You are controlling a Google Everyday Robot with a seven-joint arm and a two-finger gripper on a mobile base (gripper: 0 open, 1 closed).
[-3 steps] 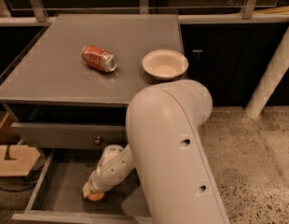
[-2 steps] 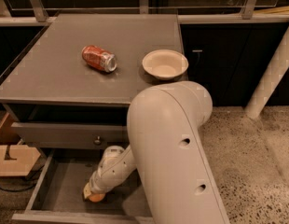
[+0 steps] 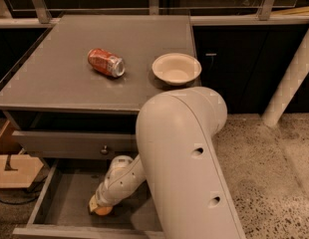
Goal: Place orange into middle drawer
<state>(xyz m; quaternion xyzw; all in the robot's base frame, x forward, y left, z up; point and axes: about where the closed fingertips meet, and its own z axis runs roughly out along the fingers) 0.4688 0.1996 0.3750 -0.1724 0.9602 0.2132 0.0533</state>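
1. Reaching down into the open drawer (image 3: 65, 195), the hand (image 3: 97, 203) sits right on top of the orange (image 3: 103, 211); whether it is gripping the fruit or open, I cannot tell.
2. The orange is low in the drawer, near its front wall.
3. A can (image 3: 105, 62) lies on its side mid-tabletop (image 3: 55, 86); a bowl (image 3: 176, 68) stands near the right edge.

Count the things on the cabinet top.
2: soda can lying left, white bowl right; the arm may hide more. The gripper is in the open drawer, at the orange.
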